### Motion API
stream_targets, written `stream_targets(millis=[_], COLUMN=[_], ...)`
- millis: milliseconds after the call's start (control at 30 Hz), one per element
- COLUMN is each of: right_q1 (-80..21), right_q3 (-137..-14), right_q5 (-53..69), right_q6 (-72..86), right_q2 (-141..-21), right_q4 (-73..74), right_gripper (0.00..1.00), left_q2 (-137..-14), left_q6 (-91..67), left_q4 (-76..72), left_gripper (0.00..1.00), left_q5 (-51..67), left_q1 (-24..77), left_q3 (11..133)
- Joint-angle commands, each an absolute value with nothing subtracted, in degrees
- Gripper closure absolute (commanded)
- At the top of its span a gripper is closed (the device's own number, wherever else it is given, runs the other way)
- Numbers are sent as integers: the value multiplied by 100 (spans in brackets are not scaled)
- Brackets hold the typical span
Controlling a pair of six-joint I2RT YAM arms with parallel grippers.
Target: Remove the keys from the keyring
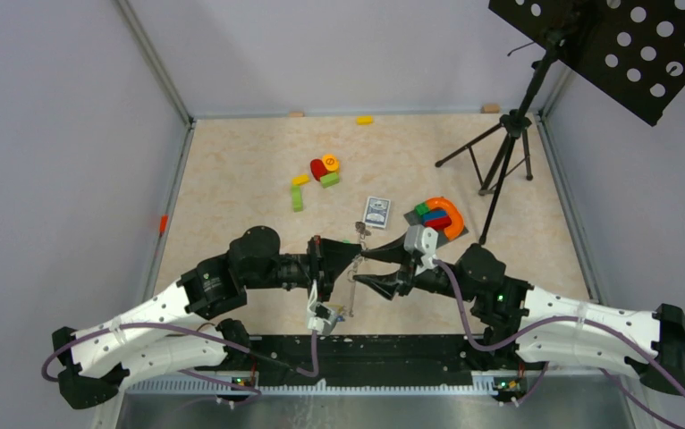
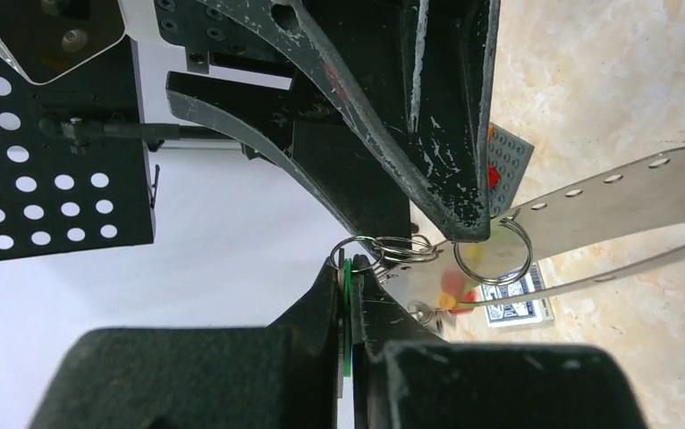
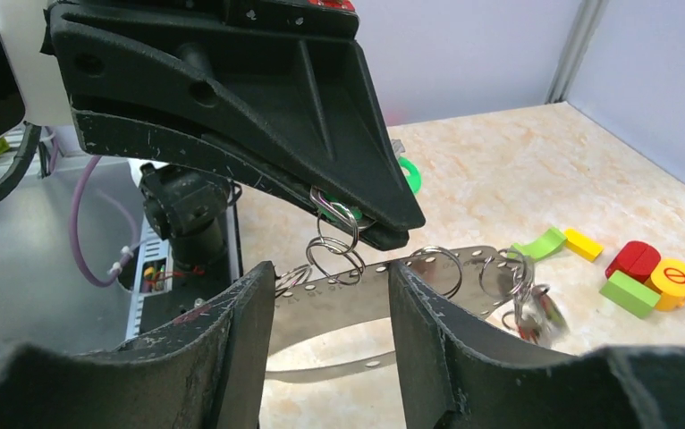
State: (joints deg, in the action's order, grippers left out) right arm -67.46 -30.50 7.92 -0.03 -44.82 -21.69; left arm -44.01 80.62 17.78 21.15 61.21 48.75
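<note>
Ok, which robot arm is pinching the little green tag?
The left one: the left fingers are shut on the green tag, while the right fingers stand apart, holding nothing.

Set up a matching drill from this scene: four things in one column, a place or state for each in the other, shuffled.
1 left gripper
2 right gripper
3 card box
4 music stand

A standing far right on the table
B open, keyring seen between its fingers
C shut on a green key tag
D lying flat beyond both grippers

Pairs: 1-C, 2-B, 3-D, 4-A
</note>
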Motion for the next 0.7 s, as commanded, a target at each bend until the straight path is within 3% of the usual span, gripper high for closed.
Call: stream_targets(millis=[0,300,567,667], right_q1=[-6794,-6797,-6794,-6798], right_q3=[-3219,-3173,-3234,-3235], right_q5=[909,1011,1194,1215], right_q6=[-112,-91,-161,-196], right_q2=[-4489,-4489,-4618,-4630], right_q4=[-2423,-2632,-2655,-2646], right_gripper=[53,65,58,64], left_q2=[-4330,-4362,-4346,-4340], left_q6=[7989,7989,7998,7991], left_q4=[1274,1257,1266,1279], left_gripper=[100,100,100,100], left_q5=[2258,2258,2225,2210], left_q1=[6117,6122,6117,6117], left_q3=[5137,5151,5149,5143])
